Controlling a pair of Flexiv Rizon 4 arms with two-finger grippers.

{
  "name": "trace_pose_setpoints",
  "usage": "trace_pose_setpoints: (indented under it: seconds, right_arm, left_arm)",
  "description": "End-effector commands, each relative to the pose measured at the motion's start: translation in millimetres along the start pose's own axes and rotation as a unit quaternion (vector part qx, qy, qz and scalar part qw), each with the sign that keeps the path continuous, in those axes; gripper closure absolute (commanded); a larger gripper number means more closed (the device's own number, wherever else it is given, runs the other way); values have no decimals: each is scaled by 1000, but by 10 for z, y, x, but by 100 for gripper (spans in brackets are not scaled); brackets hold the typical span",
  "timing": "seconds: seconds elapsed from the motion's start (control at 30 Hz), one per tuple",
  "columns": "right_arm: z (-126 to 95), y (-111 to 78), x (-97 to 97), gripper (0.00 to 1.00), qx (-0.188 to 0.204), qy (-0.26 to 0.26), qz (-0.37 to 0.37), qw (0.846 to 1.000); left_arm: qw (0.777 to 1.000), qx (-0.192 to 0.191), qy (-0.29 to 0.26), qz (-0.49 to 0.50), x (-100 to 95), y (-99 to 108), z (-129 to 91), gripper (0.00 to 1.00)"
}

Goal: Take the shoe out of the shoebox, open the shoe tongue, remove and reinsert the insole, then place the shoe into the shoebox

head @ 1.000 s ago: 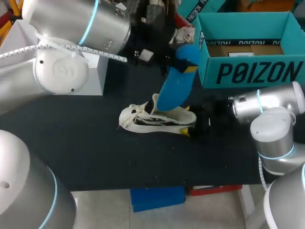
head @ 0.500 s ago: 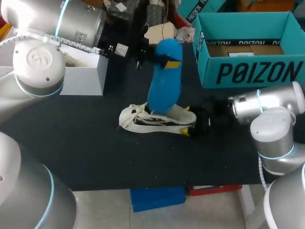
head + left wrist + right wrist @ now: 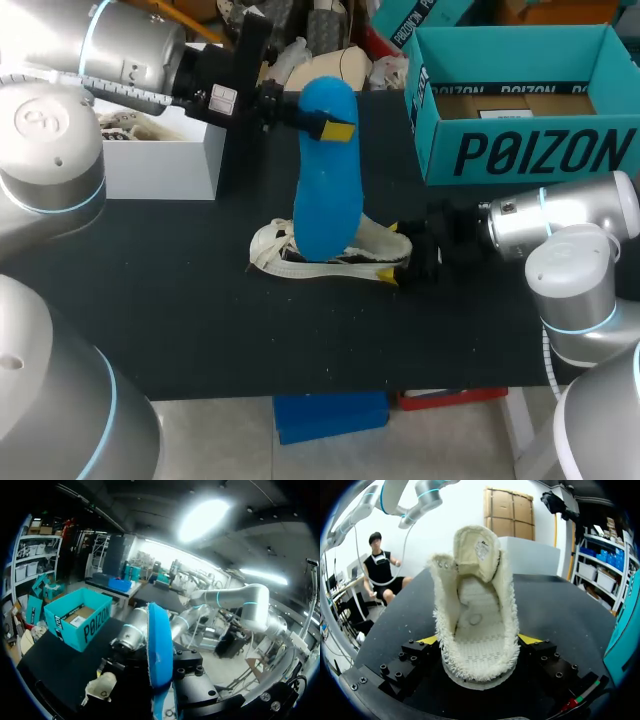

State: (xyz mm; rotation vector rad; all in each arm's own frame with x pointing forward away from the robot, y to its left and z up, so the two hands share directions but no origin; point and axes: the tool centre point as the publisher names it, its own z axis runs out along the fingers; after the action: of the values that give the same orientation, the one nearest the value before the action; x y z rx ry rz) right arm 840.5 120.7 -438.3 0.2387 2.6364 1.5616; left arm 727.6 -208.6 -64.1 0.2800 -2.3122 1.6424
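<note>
On the black table (image 3: pixel 180 300), near its middle, the white shoe (image 3: pixel 300 255) lies on its sole with its toe toward my left side and its heel toward my right arm. My right gripper (image 3: pixel 396 250) comes in low from the right and is clamped on the heel; the right wrist view shows its yellow-tipped fingers (image 3: pixel 427 640) pressing the fuzzy heel collar from both sides, so the shoe (image 3: pixel 475 605) sits firmly between them. In that same view the tongue stands raised at the far end of the opening, and the woven inner floor of the shoe lies open to sight. Above the shoe, my left gripper (image 3: pixel 332 125) is clenched on the upper end of the blue insole (image 3: pixel 328 180), which hangs almost upright with its lower end over the shoe's opening; I cannot tell from the head view whether that end touches the shoe. In the left wrist view the insole (image 3: pixel 159 645) stands edge-on between my left fingers, with the shoe (image 3: pixel 100 687) below it. The teal shoebox (image 3: pixel 520 150) stands open at the far right of the table, apart from the shoe, and a white box (image 3: pixel 165 165) stands at the far left.
</note>
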Motion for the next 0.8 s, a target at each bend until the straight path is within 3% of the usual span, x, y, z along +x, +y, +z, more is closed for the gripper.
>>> trace_pose_setpoints:
  seconds: [0.03, 0.5, 0.8]
  right_arm:
    - [11, -15, -2, 100, 1, 0, 1, 1000]
    - [11, -15, -2, 100, 1, 0, 1, 1000]
    - [11, -15, -2, 100, 1, 0, 1, 1000]
  left_arm:
    - [1000, -10, -17, -13, 220, -96, -49, 100]
    - [999, -16, -16, -27, 706, -439, -81, 100]
    - [999, 8, 2, -43, 908, -595, -114, 100]
